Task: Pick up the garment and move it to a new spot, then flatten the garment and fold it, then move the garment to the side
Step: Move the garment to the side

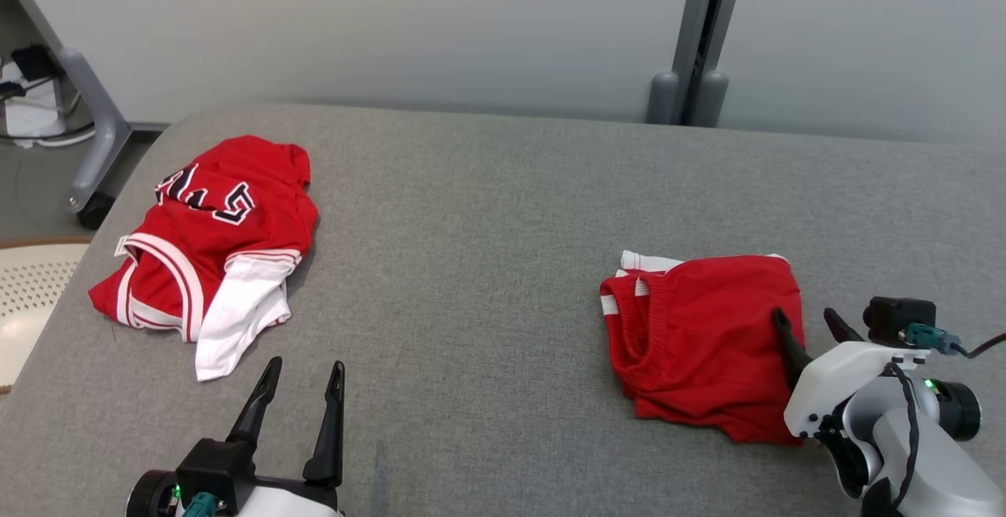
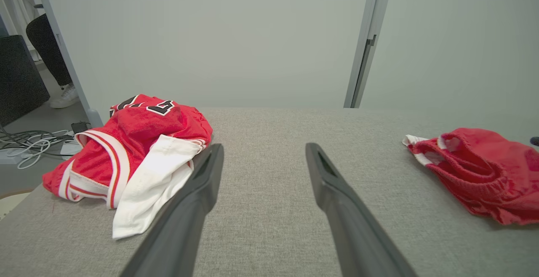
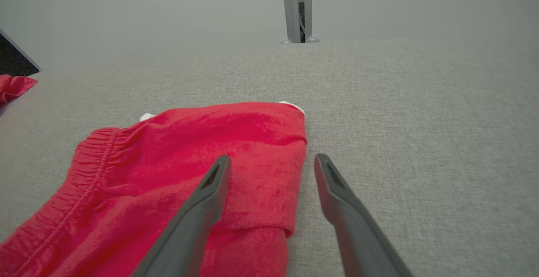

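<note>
Grey woven cloth covers the wide table (image 1: 503, 210) in front of you, with pale wall panels and a grey post behind it. Two red pieces lie on it, well apart. The red shorts (image 1: 707, 336) sit on your right in flat layers, gathered waistband (image 3: 97, 159) to the left and a bit of white trim (image 1: 648, 262) at the far corner. The right gripper (image 1: 803, 314) hovers at their right edge, one finger over the cloth and the other over bare table. Its jaws are spread wide with nothing in them. The left gripper (image 1: 306, 362) is just as wide and empty, over bare table near the red jersey (image 1: 220, 226), which lies crumpled on the left with a white panel spilling toward you.

Either piece should handle as light, limp knit: it will sag, and the layers will slide apart if you pinch only the top one. I'd take the shorts by the waistband, where the elastic gives the fingers some bulk, or close over the whole folded right edge so all the layers come up together.

Black letters outlined in white run across the jersey, but folds cut them off and they face away from you, so no word can be read. No brand tag shows on either piece.
</note>
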